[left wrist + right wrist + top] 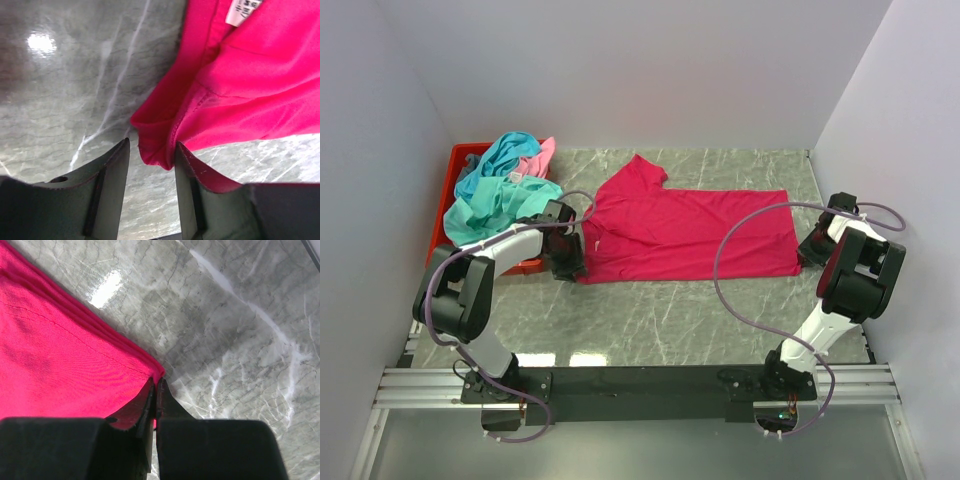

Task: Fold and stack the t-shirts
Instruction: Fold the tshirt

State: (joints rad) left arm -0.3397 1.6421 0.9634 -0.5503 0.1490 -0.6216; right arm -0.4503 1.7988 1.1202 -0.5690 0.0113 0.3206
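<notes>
The magenta-red t-shirt (690, 232) lies spread flat on the marble table, one sleeve pointing to the back. My left gripper (568, 256) sits at its near-left corner. In the left wrist view the gripper (151, 152) is open, and a folded cloth corner (157, 150) hangs between the jaws, against the right finger (192, 172). My right gripper (812, 250) is at the shirt's near-right corner. In the right wrist view it (157, 384) is shut, pinching the corner of the shirt (60, 360). Teal (495, 205) and light pink (542, 155) t-shirts lie heaped at back left.
A red plastic bin (460, 158) stands at the back left against the wall, under the heaped shirts. White walls close in the left, back and right sides. Purple cables loop over both arms. The shirt's white label (242, 10) shows near the collar.
</notes>
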